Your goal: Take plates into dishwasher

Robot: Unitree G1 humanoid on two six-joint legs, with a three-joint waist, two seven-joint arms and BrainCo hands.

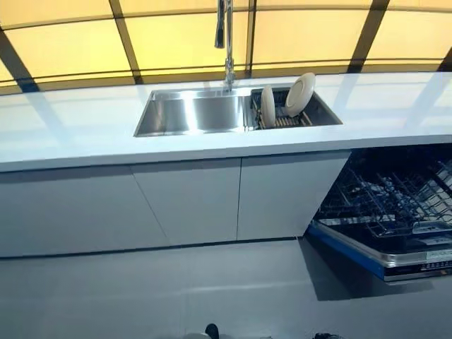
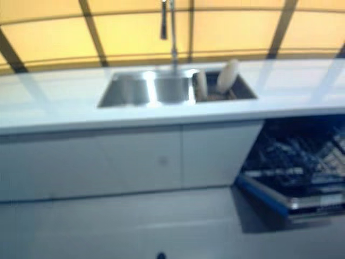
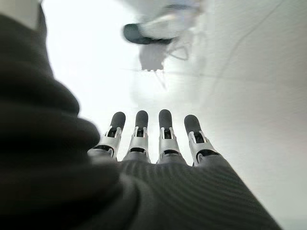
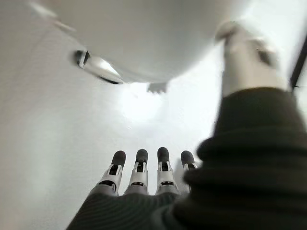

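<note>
The left hand [image 3: 144, 143] has its fingers straight and holds nothing. In the middle, a shiny sink [image 1: 191, 113] sits in the white counter [image 1: 70, 120], and two plates [image 1: 299, 94] stand on edge in a rack [image 1: 282, 120] at its right end. Further right, below, the dishwasher [image 1: 388, 212] is open with its rack pulled out, and the right hand [image 4: 139, 177] is also straight and holds nothing.

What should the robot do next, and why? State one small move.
Probably step closer to the counter, facing the sink. Two plates stand upright in the rack at the sink's right end, out of reach for now. The left hand and right hand are open and empty, and the dishwasher already stands open, lower right.
</note>
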